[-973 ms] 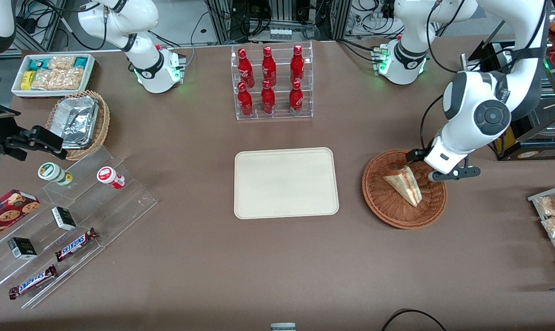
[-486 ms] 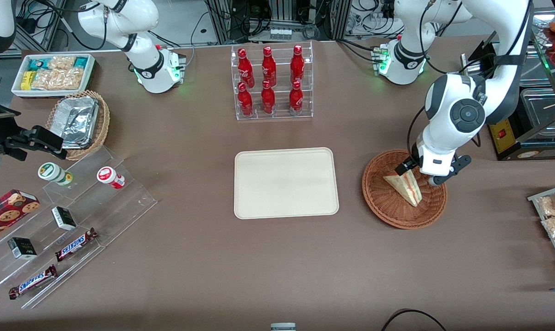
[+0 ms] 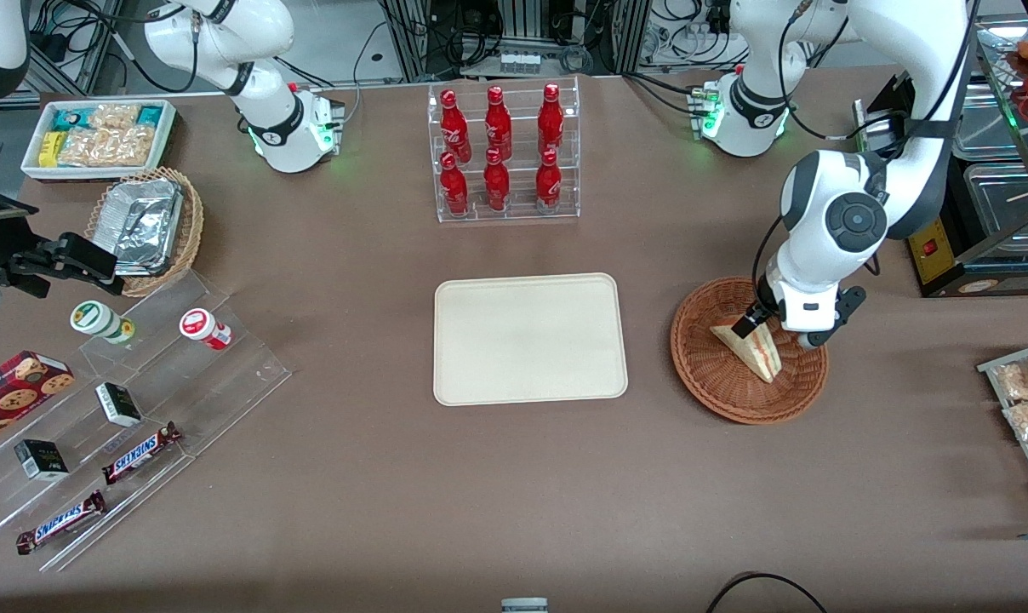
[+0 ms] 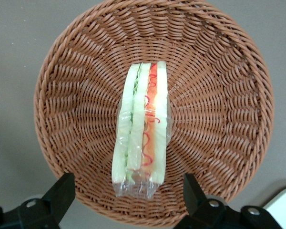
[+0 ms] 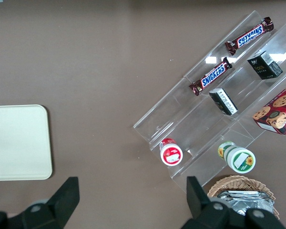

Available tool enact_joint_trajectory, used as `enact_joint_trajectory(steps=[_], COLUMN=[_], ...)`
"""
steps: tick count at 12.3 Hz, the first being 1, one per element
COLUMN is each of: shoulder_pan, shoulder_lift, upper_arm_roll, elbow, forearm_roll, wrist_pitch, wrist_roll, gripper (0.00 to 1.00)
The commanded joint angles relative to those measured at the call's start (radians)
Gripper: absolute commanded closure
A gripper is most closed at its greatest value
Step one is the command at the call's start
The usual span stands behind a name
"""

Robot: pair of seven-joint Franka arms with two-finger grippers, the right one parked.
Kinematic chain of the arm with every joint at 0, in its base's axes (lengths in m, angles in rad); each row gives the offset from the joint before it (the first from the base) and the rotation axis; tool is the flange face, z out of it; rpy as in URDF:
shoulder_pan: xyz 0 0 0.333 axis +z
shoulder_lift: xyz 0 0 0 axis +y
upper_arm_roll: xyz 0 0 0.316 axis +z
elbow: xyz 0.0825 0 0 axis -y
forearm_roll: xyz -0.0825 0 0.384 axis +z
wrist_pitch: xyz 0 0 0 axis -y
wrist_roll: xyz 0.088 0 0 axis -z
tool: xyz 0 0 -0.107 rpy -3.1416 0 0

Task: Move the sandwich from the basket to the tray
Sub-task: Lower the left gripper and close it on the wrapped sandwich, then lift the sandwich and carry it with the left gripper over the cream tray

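The sandwich (image 3: 758, 350), a plastic-wrapped wedge with pale bread and red and green filling, lies in the round reddish-brown wicker basket (image 3: 708, 381) toward the working arm's end of the table. My left gripper (image 3: 778, 333) hangs low over the basket, open, one black finger on each side of the sandwich's end farther from the front camera. In the left wrist view the sandwich (image 4: 142, 129) lies edge-up in the basket (image 4: 219, 95), and the gripper (image 4: 128, 193) straddles its wrapped end without touching it. The cream tray (image 3: 531, 338) lies bare mid-table beside the basket, also showing as the tray (image 5: 19, 143).
A clear rack of red bottles (image 3: 503, 153) stands farther from the front camera than the tray. Snack packets (image 3: 1027, 398) lie at the working arm's end. A tan basket of foil containers (image 3: 145, 226) and an acrylic stand with snacks (image 3: 131, 409) sit toward the parked arm's end.
The left arm has swung in from the basket's rim and lowered, and its gripper has turned so that the open fingers now flank the sandwich's end. The sandwich has not moved.
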Motion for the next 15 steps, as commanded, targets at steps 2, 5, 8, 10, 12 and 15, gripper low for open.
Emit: enact_joint_trajectory(steps=[2,5,8,10,12,15], shoulder_pan=[0.000,0.000,0.000,0.000,0.000,-0.017], shoulder_lift=[0.052,0.079,0.086,0.081,0.060,0.038], upper_arm_roll=[0.002,0.002,0.002,0.004,0.004,0.001], elbow=[-0.005,-0.005,-0.004,0.000,0.016,0.129], forearm_roll=[-0.020,-0.069,-0.071,-0.069,-0.069,-0.066], wrist_pitch=[0.068,0.087,0.083,0.073,0.047,-0.170], wrist_roll=[-0.019,-0.019,-0.014,0.006,0.061,0.128], gripper=[0.00,0.05,0.84,0.90,0.93,0.93])
